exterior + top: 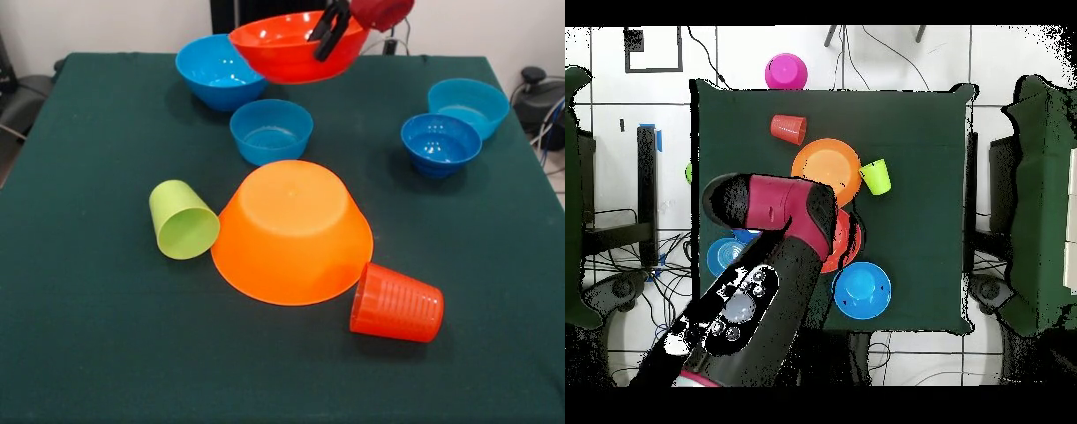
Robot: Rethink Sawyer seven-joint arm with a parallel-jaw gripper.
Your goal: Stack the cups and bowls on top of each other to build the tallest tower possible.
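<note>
Gripper (328,34) clamped on rim of red-orange bowl (287,49), held tilted above the table's far side. Below it: medium blue bowl (219,72), small blue bowl (271,131). Mid-table: inverted light-orange bowl (291,231), flanked by toppled green cup (182,220) and orange cup (397,304). Near edge open.
</note>
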